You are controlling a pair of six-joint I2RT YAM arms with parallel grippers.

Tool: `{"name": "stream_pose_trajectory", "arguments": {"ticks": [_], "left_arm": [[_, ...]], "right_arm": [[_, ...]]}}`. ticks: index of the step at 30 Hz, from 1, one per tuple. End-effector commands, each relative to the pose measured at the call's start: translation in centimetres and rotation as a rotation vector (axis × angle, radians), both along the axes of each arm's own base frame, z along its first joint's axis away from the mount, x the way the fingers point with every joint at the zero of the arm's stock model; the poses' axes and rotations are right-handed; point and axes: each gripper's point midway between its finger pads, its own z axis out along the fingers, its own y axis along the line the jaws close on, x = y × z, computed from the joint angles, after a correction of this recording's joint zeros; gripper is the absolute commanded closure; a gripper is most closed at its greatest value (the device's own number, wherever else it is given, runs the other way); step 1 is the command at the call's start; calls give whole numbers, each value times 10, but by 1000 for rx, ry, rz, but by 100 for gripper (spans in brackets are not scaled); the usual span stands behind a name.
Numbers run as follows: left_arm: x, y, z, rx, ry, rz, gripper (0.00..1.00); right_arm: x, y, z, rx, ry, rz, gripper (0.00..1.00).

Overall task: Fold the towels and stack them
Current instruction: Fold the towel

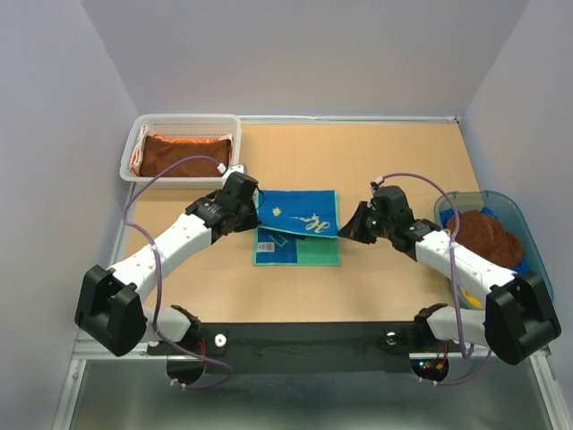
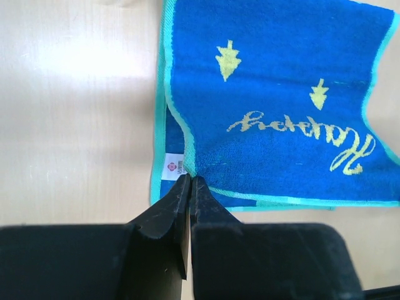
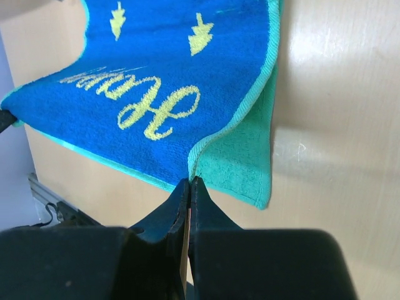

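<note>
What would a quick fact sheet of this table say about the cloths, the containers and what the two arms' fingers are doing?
centre of table: blue towel with yellow trees, blue layer lying over a green one
left fingers: shut on the blue layer's left corner
right fingers: shut on its right corner
white basket: brown towel on an orange towel
blue tub: second brown towel

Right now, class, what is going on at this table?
Two arms are folding a blue towel at mid-table. The left tool pinches its left edge and the right tool its right edge, holding the blue layer up off a green one. A brown towel lies in the basket, a second brown towel in the tub.
</note>
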Motion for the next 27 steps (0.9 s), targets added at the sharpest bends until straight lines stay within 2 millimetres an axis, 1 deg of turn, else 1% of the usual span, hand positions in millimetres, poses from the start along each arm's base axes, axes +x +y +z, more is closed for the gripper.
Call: {"name": "stream_pose_trajectory", "arguments": {"ticks": [1,2,3,4,5,8,9,10,16,20,22,23,24,25,26,27], "left_arm": [[-19,16,-12,28,20,3,100],[-26,17,-31,25,44,3,100],[-32,14,-39,-3,65,-5,100],[-42,18,-58,8,103,-7,100],[-42,16,-64,-4,104,-8,100],[-49,21,-86,14,135,-1,100],[-50,21,-91,18,144,-5,100],[-53,22,-99,29,163,-9,100],[-58,24,-113,41,187,-10,100],[-64,27,-122,44,208,-8,100],[-64,27,-121,45,201,-5,100],[-64,27,-120,43,199,-6,100],[-65,27,-119,41,202,-8,98],[-65,26,-117,36,200,-11,88],[-63,24,-113,28,194,-11,83],[-65,25,-111,31,196,-11,77]], "right_arm": [[-9,6,1,28,27,29,99],[-15,3,-12,13,59,27,99],[-19,1,-19,9,74,27,99],[-23,0,-25,4,87,29,99],[-30,-3,-37,-2,117,25,99],[-41,-4,-55,-3,163,32,99],[-47,-6,-64,-10,182,33,99],[-49,-8,-68,-15,189,28,99],[-61,-11,-90,-38,247,38,99],[-64,-12,-95,-45,264,41,98],[-67,-12,-96,-45,268,46,90],[-66,-12,-93,-41,258,46,87],[-66,-12,-92,-42,247,44,79],[-65,-12,-89,-38,237,40,76],[-62,-12,-80,-30,205,36,74],[-58,-15,-76,-42,184,21,67]]}}
